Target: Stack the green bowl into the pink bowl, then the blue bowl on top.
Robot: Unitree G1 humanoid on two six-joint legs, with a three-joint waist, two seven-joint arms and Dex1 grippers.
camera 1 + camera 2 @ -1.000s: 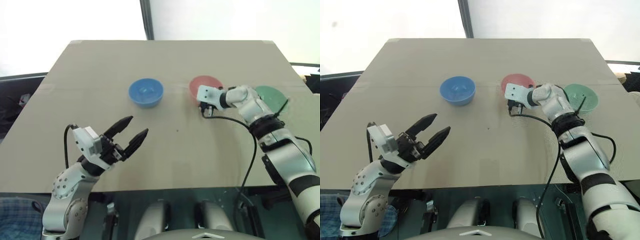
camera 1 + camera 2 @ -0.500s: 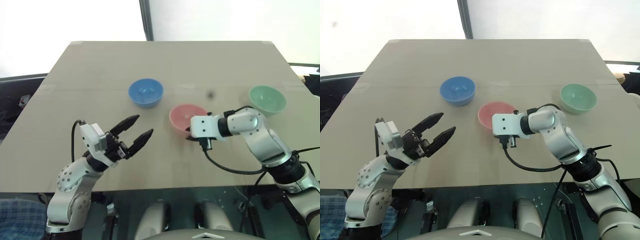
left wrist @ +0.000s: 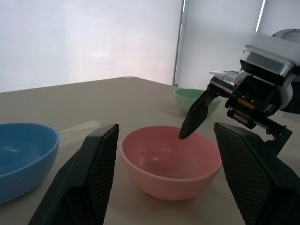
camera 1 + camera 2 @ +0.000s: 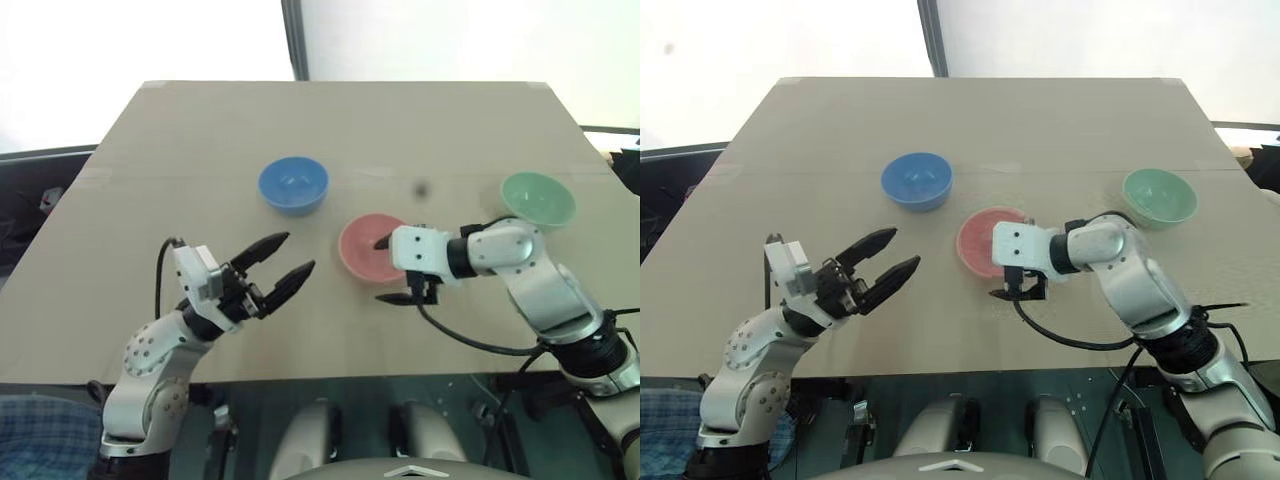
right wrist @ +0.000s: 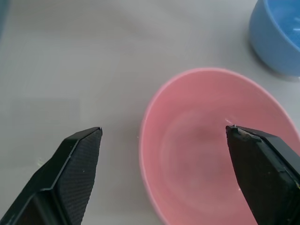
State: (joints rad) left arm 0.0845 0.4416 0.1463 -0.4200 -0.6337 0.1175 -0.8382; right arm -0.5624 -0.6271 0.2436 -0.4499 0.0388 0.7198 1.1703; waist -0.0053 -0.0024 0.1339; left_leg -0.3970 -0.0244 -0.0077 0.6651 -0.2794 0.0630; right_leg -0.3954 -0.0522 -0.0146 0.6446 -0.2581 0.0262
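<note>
Tabletop (image 4: 330, 130): tan, flat board carrying three separate bowls; nothing is nested.
Pink bowl (image 4: 372, 248): upright near the centre of the tabletop, empty.
Blue bowl (image 4: 293, 185): at about 10 o'clock from the pink bowl, near it but apart, empty.
Green bowl (image 4: 538, 199): at about 2 o'clock from the pink bowl, well apart, toward the tabletop's right edge, empty.
Right hand (image 4: 393, 270): fingers spread wide astride the near-right rim of the pink bowl, one tip over the bowl's inside, the other outside it above the tabletop; it pinches nothing.
Left hand (image 4: 283, 258): at about 8 o'clock from the pink bowl, raised off the tabletop, fingers spread, empty, aimed toward the pink bowl.
Progress: judged early; the pink bowl sits released at centre as the base, no stacking done.
Remaining: green bowl into pink, then blue on top.
Head views: give the whole layout, all three bowls and both arms together.
Left wrist view: low side-on look; shows the right hand's upper fingertip (image 3: 193, 117) poised just above the pink rim, apparently clear of it.
Right wrist view: looks down into the pink bowl's bare interior, with the blue bowl just beyond it.
</note>
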